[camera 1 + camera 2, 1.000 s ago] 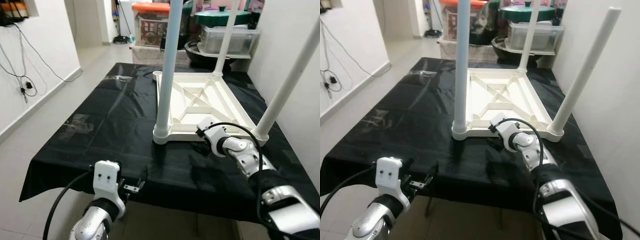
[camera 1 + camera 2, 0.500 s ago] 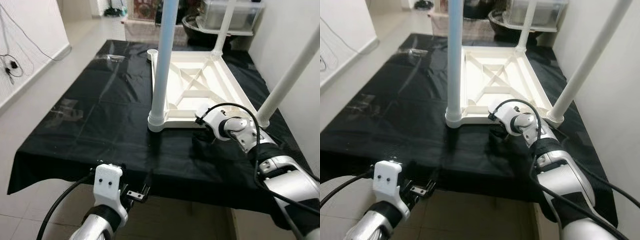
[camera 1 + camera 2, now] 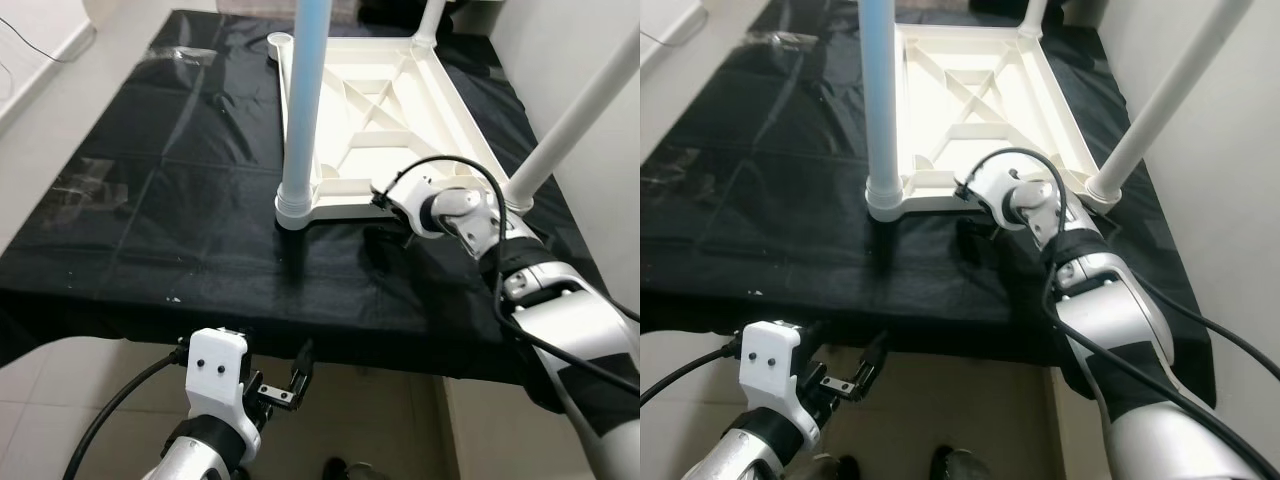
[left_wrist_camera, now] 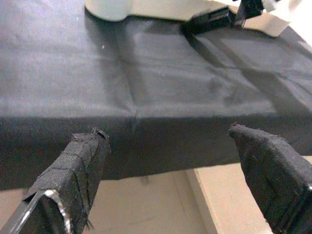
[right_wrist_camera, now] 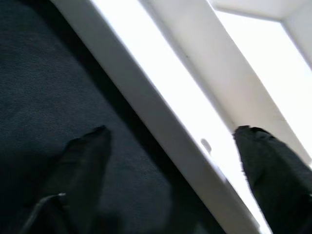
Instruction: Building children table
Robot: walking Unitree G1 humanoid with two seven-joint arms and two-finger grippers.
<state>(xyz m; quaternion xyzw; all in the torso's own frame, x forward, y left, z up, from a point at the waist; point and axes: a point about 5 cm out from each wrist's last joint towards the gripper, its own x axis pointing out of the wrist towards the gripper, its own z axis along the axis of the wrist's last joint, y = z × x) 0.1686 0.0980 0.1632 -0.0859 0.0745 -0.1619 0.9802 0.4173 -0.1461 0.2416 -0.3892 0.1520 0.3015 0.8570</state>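
The white table (image 3: pixel 375 110) is lying upside down toward the bench's (image 3: pixel 150 230) far right corner, legs (image 3: pixel 305 100) standing up, leaving wide bare black cloth along the left and near edges. The right tool (image 5: pixel 170 161) is spreading wide over the table's near rim, one finger (image 5: pixel 270 170) above the white frame, gripping nothing. The left tool (image 3: pixel 283 385) is hanging open below the near edge, holding nothing
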